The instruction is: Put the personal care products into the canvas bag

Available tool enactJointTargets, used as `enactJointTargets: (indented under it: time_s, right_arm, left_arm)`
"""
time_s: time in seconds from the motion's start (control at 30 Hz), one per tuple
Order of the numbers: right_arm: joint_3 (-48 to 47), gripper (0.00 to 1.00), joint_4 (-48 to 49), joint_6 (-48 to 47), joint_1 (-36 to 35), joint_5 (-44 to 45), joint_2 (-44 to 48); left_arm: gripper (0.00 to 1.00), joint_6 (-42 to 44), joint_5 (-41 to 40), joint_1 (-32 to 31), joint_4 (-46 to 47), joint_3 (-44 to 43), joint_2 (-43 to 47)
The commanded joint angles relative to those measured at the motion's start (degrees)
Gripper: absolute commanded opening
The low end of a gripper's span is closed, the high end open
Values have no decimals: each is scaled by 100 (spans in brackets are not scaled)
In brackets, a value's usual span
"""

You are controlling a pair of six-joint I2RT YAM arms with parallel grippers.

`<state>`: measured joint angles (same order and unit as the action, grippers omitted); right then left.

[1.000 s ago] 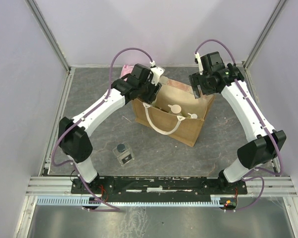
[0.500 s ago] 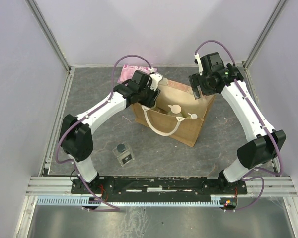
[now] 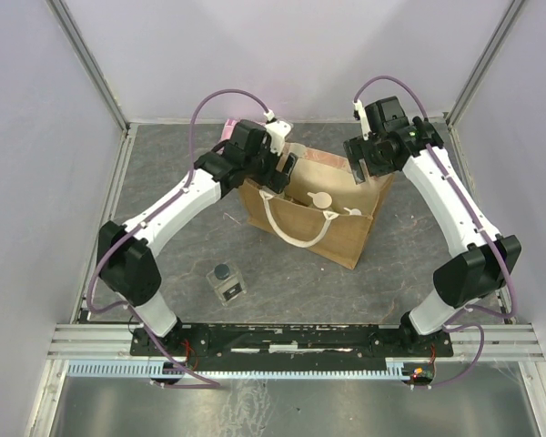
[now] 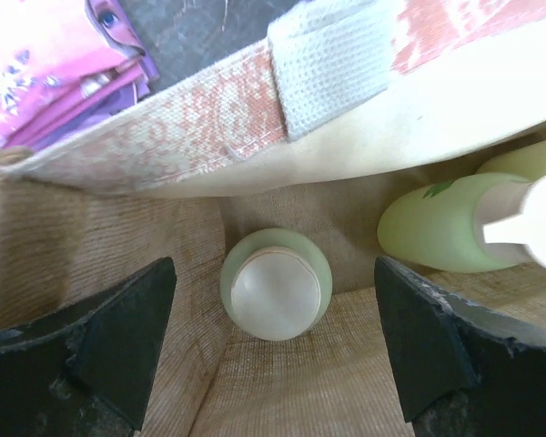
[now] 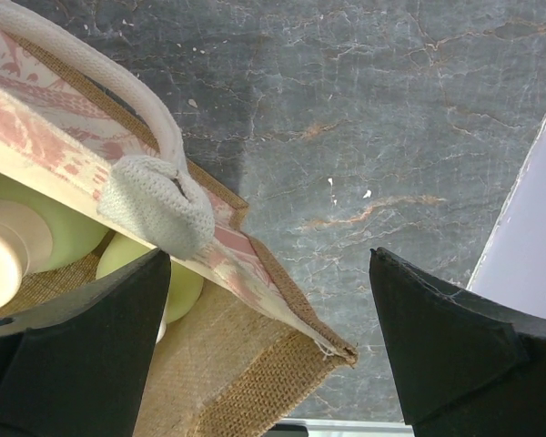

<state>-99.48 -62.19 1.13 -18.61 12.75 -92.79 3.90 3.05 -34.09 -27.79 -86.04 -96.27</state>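
Clearly spread, empty: left gripper (image 4: 273,262) over a just-released bottle (image 4: 276,284); right gripper (image 5: 268,253) over canvas bag (image 5: 246,355).

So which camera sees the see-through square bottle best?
The top camera. It shows the whole clear square bottle, sitting on the table outside the canvas bag. Neither wrist camera shows it at all; both are looking at the bag.
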Motion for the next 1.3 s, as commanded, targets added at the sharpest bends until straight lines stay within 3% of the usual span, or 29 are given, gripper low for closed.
enactJointTargets:
  time_s: [0.0,0.23,0.53,1.03,1.27]
  right_arm:
    - [-4,98,79,-60,32,-103,-10]
    - [-35,98,59,-22,32,-61,-98]
    - [-57,98,114,12,64,-264,-213]
    - [-210,99,154,-120,62,-68,-301]
    - [-235,99,173,-104,59,25,-353]
  left_arm:
    - [96,-171,-298,63,-53,-568,529]
    - [98,-503,-1098,64,-1395,-968,1251]
    - [99,-437,-340,47,-3025,-98,2440]
    - [100,-465,582,-263,-3926,783,2984]
    - [100,-1112,733,-347,-4040,894,2750]
